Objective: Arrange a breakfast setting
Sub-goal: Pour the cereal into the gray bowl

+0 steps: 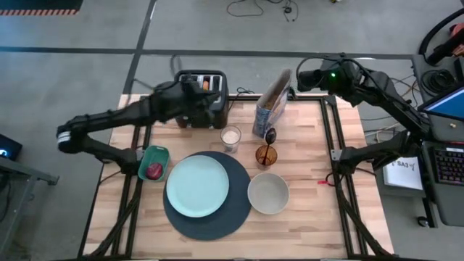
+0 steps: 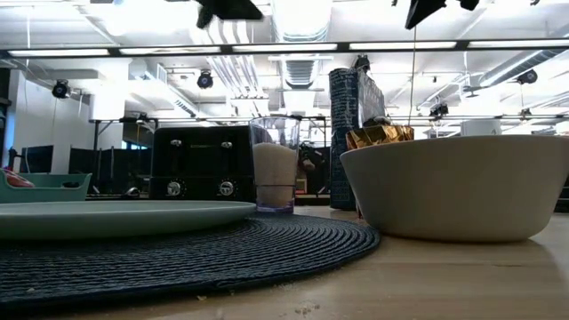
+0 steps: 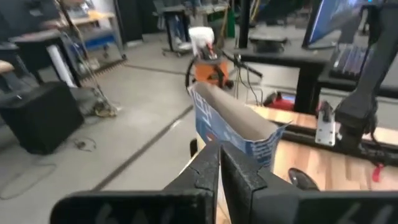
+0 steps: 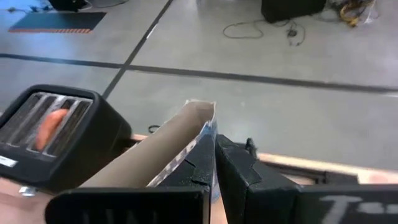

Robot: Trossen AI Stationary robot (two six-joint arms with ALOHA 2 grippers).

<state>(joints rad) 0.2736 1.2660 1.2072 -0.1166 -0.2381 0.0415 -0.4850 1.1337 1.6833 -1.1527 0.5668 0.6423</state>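
A pale blue plate (image 1: 197, 185) lies on the dark blue round mat (image 1: 217, 217). The cream bowl (image 1: 268, 193) stands to the right of the mat. The dark spoon (image 1: 270, 135) stands in the amber glass (image 1: 266, 155). The blue cereal box (image 1: 272, 105) stands upright with its top open. The dark red fruit (image 1: 154, 171) lies in the teal dish (image 1: 154, 161). An orange bagel (image 4: 53, 127) sits in a slot of the black toaster (image 1: 203, 94). My left gripper (image 3: 219, 163) is shut above the toaster. My right gripper (image 4: 215, 155) is shut, above and to the right of the box's top.
A clear glass of something white (image 1: 230, 136) stands between the toaster and the amber glass. The black rails of the arm mounts (image 1: 330, 145) run along the table's left and right sides. Bare wood (image 1: 304, 232) lies at the table's near right.
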